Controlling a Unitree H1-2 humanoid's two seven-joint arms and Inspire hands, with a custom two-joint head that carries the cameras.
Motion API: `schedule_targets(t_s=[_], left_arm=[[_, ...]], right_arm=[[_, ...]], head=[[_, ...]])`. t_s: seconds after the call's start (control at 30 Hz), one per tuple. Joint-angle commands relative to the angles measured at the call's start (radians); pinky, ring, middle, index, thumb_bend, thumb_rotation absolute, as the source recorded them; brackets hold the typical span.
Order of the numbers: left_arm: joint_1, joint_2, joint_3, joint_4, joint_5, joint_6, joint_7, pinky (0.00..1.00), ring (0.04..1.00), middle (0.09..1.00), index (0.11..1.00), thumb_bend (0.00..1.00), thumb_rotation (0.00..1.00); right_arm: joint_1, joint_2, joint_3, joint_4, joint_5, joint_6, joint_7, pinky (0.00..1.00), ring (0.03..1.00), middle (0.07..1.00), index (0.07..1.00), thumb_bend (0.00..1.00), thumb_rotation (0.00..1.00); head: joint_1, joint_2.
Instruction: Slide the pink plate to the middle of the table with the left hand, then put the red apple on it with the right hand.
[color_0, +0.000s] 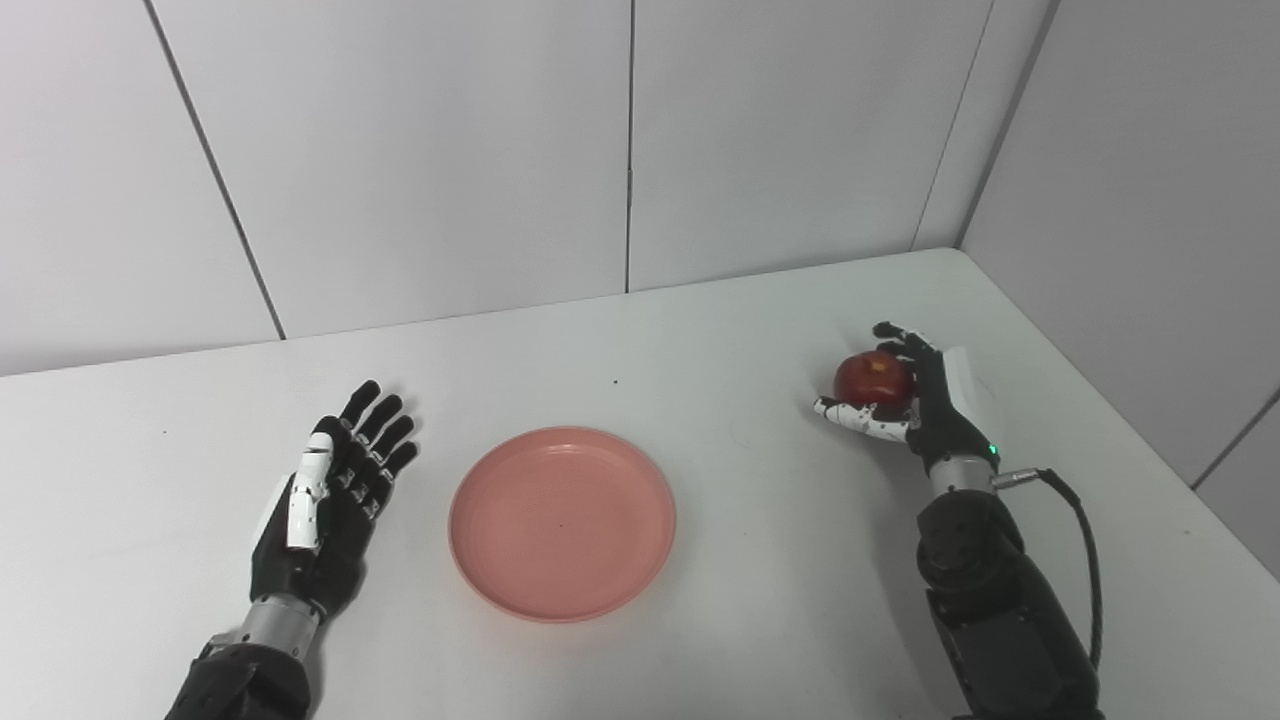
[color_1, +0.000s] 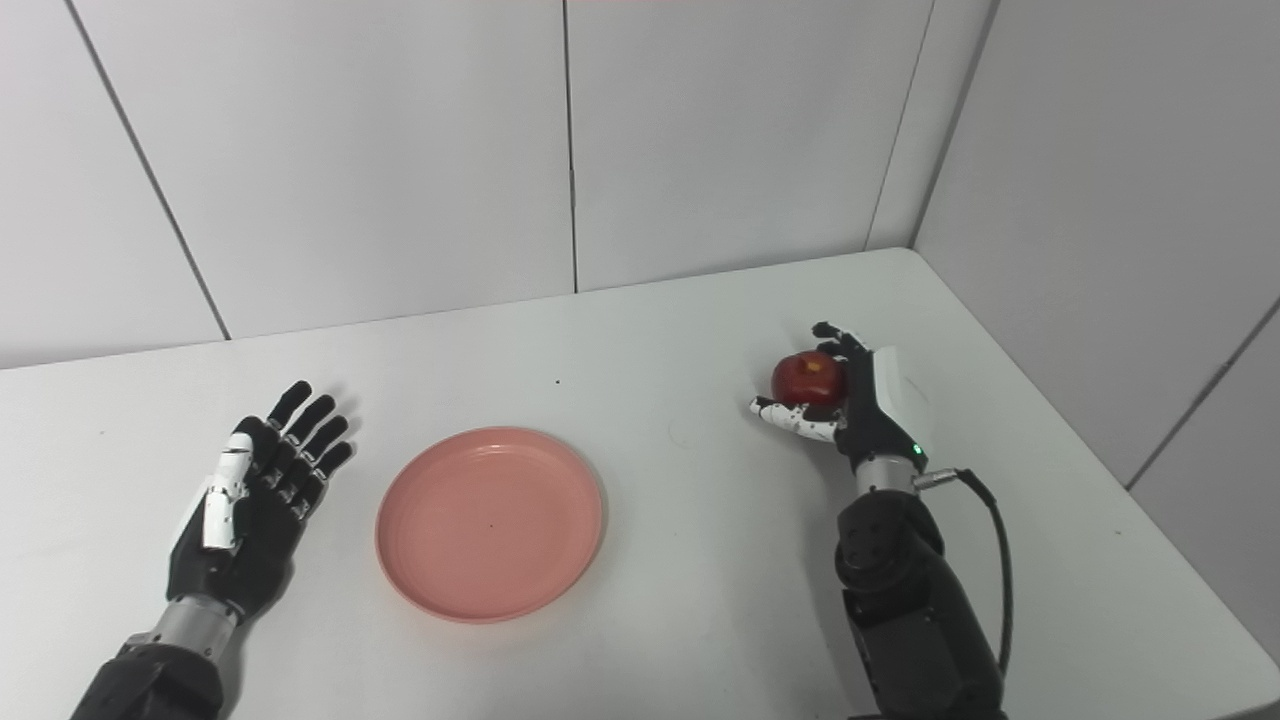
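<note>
The pink plate (color_0: 562, 522) lies empty on the white table (color_0: 700, 330), near its middle. To the plate's left, my left hand (color_0: 330, 500) rests open with fingers spread and straight, a short gap away from the rim. At the right, the red apple (color_0: 874, 378) sits in my right hand (color_0: 905, 400), whose fingers curl around it from behind and whose thumb lies under its front. The apple is well to the right of the plate, at or just above the tabletop.
Grey wall panels stand behind the table and along its right side. A black cable (color_0: 1085, 540) loops from my right wrist. The table's right edge (color_0: 1130, 420) runs close to my right arm.
</note>
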Motion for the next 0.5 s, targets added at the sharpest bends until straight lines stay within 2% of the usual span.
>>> schedule_targets(t_s=[0.0,0.03,0.1,0.13,0.17,0.3,0.47], left_arm=[[0.03,0.012,-0.003,0.028,0.011,0.047,0.008,0.94,0.936,0.938,0.921,0.37,1.0],[0.03,0.012,-0.003,0.028,0.011,0.047,0.008,0.94,0.939,0.94,0.923,0.36,1.0],[0.029,0.012,-0.003,0.03,0.012,0.045,0.008,0.94,0.94,0.941,0.924,0.36,1.0],[0.03,0.012,-0.003,0.03,0.013,0.044,0.01,0.94,0.938,0.939,0.921,0.36,1.0],[0.03,0.012,-0.003,0.031,0.012,0.044,0.009,0.94,0.938,0.938,0.92,0.37,1.0],[0.029,0.012,-0.003,0.031,0.011,0.045,0.007,0.94,0.942,0.943,0.925,0.37,1.0],[0.028,0.009,-0.003,0.028,0.012,0.057,0.016,0.94,0.938,0.941,0.924,0.37,1.0]], right_arm=[[-0.042,-0.031,-0.004,-0.01,0.004,-0.065,-0.034,0.56,0.626,0.662,0.676,0.86,0.17],[-0.044,-0.031,-0.004,-0.005,0.004,-0.072,-0.037,0.52,0.578,0.622,0.639,0.82,0.14],[-0.047,-0.033,-0.004,0.008,0.007,-0.09,-0.043,0.49,0.542,0.592,0.606,0.79,0.11],[-0.049,-0.035,-0.003,0.013,0.008,-0.1,-0.048,0.46,0.508,0.56,0.527,0.61,0.13],[-0.05,-0.036,-0.001,0.019,0.008,-0.106,-0.051,0.43,0.484,0.535,0.5,0.55,0.13],[-0.053,-0.04,0.006,0.038,0.004,-0.131,-0.07,0.39,0.454,0.503,0.488,0.52,0.13],[-0.056,-0.038,0.005,0.038,0.005,-0.125,-0.076,0.38,0.444,0.492,0.486,0.51,0.13]], head=[[0.001,-0.001],[0.001,-0.001],[0.002,-0.001],[0.002,-0.001],[0.002,-0.001],[0.009,-0.001],[0.014,-0.001]])
